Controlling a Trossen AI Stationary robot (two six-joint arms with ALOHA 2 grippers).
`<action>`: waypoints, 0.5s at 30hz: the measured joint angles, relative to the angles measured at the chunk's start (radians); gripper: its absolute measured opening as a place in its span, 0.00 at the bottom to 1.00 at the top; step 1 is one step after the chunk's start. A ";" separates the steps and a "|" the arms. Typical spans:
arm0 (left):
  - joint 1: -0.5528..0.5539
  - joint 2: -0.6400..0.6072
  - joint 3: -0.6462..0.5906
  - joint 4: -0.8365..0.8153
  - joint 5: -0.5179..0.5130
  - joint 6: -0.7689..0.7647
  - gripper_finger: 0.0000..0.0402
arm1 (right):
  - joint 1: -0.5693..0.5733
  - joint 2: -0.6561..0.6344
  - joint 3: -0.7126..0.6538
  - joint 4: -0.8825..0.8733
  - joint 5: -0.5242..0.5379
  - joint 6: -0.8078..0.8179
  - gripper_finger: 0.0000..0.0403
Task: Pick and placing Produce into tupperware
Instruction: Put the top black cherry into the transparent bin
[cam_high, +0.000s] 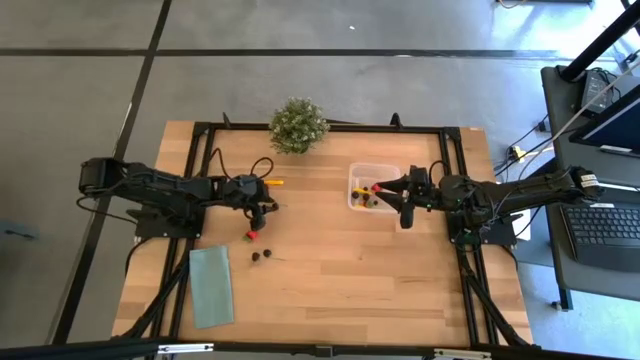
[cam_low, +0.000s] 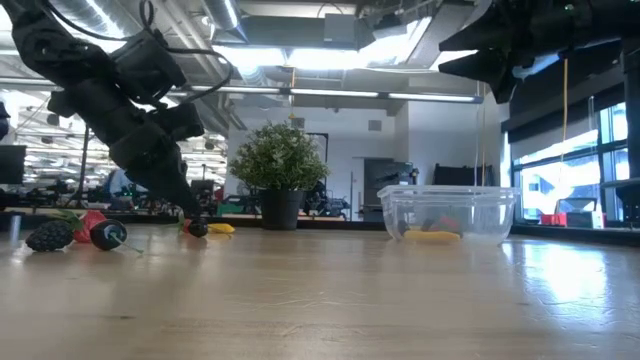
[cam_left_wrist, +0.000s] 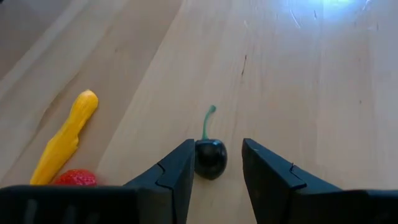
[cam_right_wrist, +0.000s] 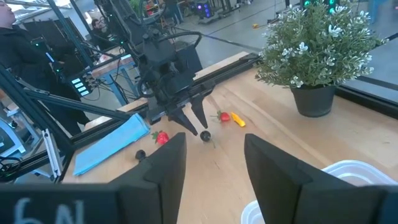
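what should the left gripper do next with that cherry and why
Probably close on the cherry. The left gripper is down at the table with its open fingers either side of it, one finger already touching. Once gripped, it could go to the tupperware, where the right gripper hovers.

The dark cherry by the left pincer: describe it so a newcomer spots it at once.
Start at the potted plant, then drop toward the left pincer. Between its open fingers lies the cherry: a glossy black ball with a green stem, unlike the yellow piece and strawberry alongside.
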 joint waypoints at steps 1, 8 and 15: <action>0.000 0.000 0.000 0.006 0.000 -0.003 0.32 | 0.000 0.000 0.000 0.000 0.000 0.000 0.41; 0.000 -0.001 0.000 0.009 0.000 0.002 0.31 | 0.000 0.000 0.000 -0.010 0.000 0.000 0.41; 0.000 -0.001 0.000 0.009 0.001 0.004 0.41 | 0.000 0.000 0.000 -0.016 0.000 -0.003 0.41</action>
